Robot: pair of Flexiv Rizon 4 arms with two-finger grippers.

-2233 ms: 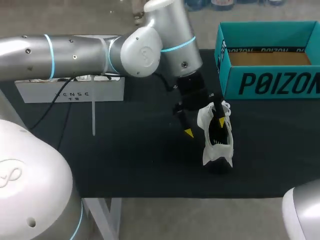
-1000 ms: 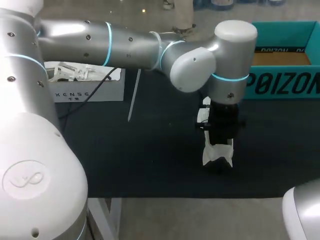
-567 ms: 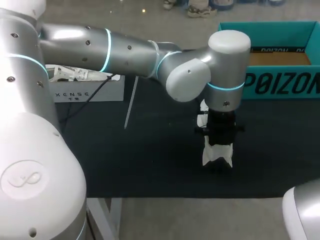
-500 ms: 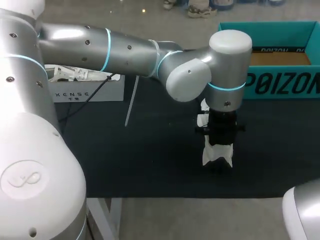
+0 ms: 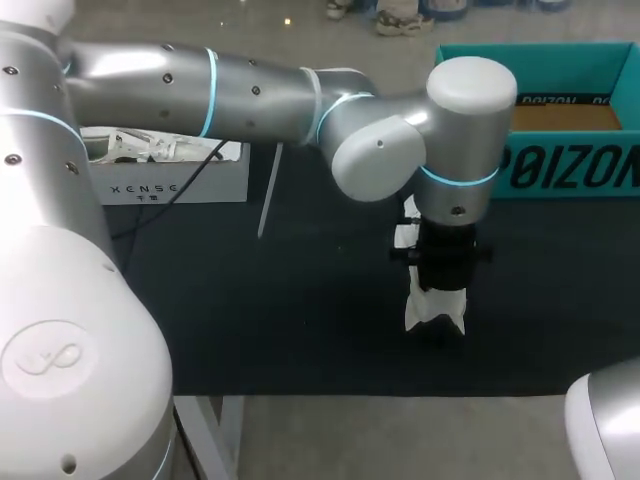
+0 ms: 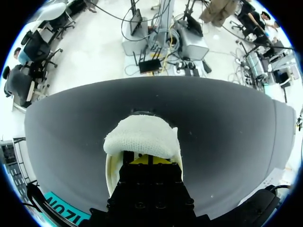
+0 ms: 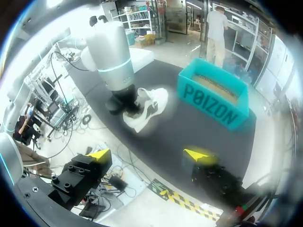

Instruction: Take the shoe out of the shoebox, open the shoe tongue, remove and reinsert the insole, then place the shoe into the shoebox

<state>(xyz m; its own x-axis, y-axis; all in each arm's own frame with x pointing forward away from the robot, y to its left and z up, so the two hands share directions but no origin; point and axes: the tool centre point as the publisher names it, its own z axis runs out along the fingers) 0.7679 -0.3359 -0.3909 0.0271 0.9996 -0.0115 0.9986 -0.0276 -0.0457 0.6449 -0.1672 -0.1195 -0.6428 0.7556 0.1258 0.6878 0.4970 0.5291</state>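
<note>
The white shoe [image 5: 433, 308] stands on the black mat, in front of the teal shoebox [image 5: 540, 100]. My left arm [image 5: 455, 150] comes down from straight above it, and its wrist hides most of the shoe in the head view. In the left wrist view my left gripper [image 6: 147, 160] is shut, its yellow tips together inside the shoe [image 6: 142, 137] behind a white mesh part. Whether anything is pinched there is hidden. My right gripper [image 7: 149, 155] hangs open and empty off the table's front side, far from the shoe [image 7: 147, 111] and the shoebox [image 7: 213, 97].
A white box [image 5: 170, 178] with crumpled paper stands at the back left, a thin white rod [image 5: 270, 190] beside it. The black mat [image 5: 250, 300] covers the table. A corner of the shoebox [image 6: 61, 208] shows behind the left gripper.
The left gripper, open earlier with one finger in the shoe, has swung upright over it and gone down into it. In the last second the arm barely shifted.
</note>
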